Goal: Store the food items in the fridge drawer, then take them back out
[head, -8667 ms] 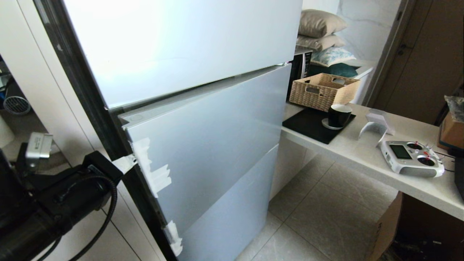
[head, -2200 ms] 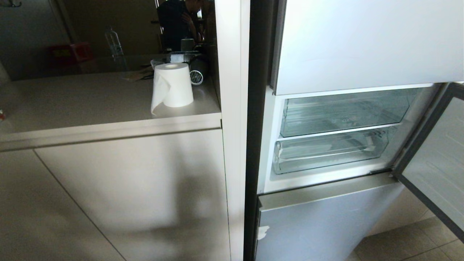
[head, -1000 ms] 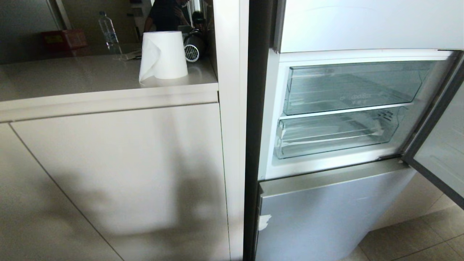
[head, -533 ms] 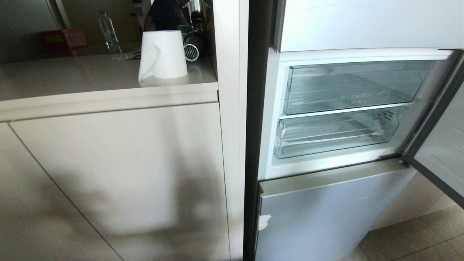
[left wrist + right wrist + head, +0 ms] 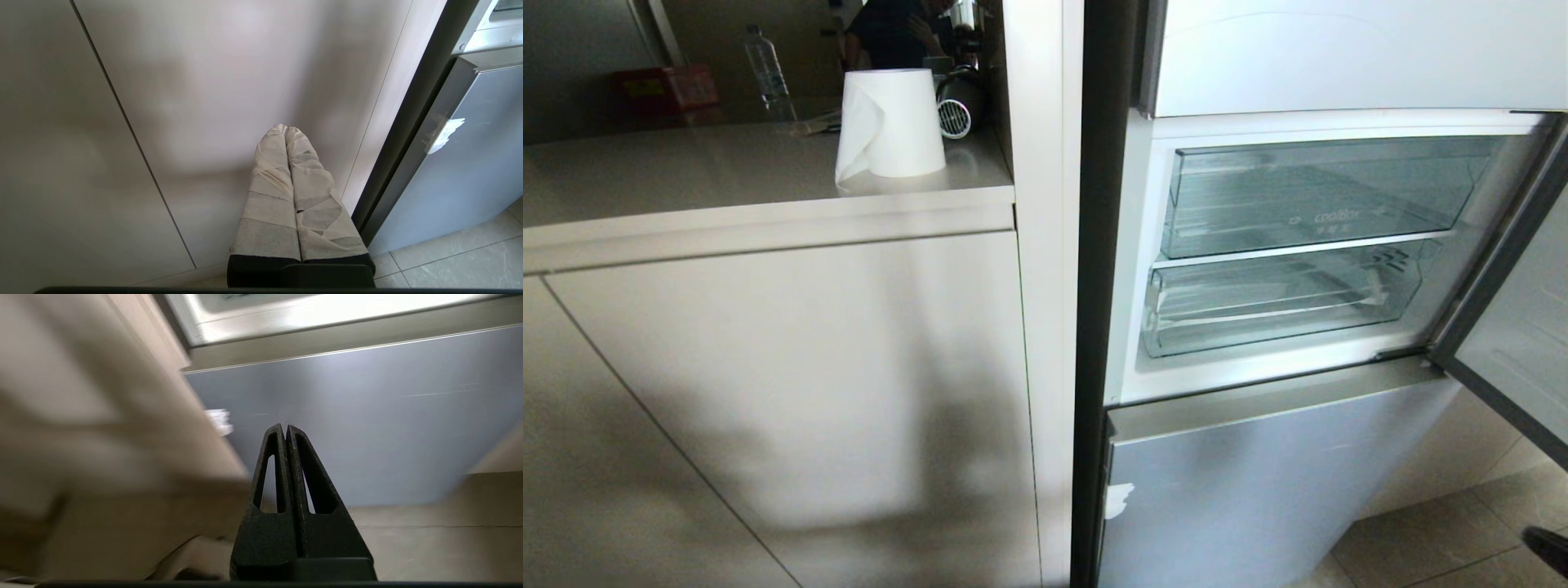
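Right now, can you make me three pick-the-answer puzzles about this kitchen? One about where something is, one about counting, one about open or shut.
1. Where is the paper roll?
A. on the counter
B. in the fridge
C. on the floor

2. How many clear drawers show in the open fridge?
A. one
B. two
C. four

3. The right gripper is:
A. wide open
B. shut, empty
C. holding fruit

Answers: 1 A, it stands on the counter. 2 B, the upper drawer sits above the fridge drawer. 3 B, its fingers meet with nothing between them.
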Robot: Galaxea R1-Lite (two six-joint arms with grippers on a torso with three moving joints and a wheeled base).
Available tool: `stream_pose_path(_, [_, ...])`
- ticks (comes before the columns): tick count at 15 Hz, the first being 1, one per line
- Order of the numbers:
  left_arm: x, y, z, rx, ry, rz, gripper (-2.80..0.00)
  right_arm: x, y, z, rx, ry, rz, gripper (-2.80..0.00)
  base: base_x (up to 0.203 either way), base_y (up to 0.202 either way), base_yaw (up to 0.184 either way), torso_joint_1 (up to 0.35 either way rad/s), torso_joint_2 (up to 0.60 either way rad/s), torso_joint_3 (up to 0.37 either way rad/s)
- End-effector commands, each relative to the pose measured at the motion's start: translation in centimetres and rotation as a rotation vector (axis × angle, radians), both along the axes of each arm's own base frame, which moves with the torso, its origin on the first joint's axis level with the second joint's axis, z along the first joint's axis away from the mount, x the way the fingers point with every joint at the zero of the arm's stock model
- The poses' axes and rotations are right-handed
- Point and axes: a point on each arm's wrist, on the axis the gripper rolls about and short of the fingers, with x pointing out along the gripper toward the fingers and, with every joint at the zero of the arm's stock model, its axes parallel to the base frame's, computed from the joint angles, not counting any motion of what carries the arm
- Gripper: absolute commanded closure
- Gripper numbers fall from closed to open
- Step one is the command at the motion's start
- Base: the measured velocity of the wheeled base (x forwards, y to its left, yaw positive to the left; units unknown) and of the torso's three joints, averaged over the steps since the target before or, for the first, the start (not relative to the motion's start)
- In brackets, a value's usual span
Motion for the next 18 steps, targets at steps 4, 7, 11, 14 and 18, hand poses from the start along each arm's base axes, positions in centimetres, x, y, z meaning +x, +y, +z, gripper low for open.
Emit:
stream_pose_path(4, [0.0, 0.0, 0.0, 0.0, 0.001, 0.0, 0.0, 14.2, 1.1, -1.9, 0.041, 0.283, 0.098, -2.8, 0.0, 0.0, 0.0, 0.0, 0.0, 0.0])
stream_pose_path(7, [0.0, 0.0, 0.0, 0.0, 0.0, 0.0, 0.0, 18.6, 5.9, -2.4, -0.006, 0.234, 0.198, -2.8, 0.0, 0.0, 0.0, 0.0, 0.0, 0.0])
stream_pose_path(11, [0.0, 0.0, 0.0, 0.0, 0.0, 0.0, 0.0, 19.4, 8.7, -0.6, -0.05, 0.068, 0.087, -2.8, 0.0, 0.0, 0.0, 0.0, 0.0, 0.0])
stream_pose_path(14, [0.0, 0.0, 0.0, 0.0, 0.0, 0.0, 0.0, 19.9, 8.8, 0.0, -0.072, -0.007, 0.058, -2.8, 0.0, 0.0, 0.0, 0.0, 0.0, 0.0])
stream_pose_path(18, [0.0, 0.0, 0.0, 0.0, 0.0, 0.0, 0.0, 21.6, 9.9, -1.2, -0.066, -0.068, 0.075, -2.8, 0.0, 0.0, 0.0, 0.0, 0.0, 0.0])
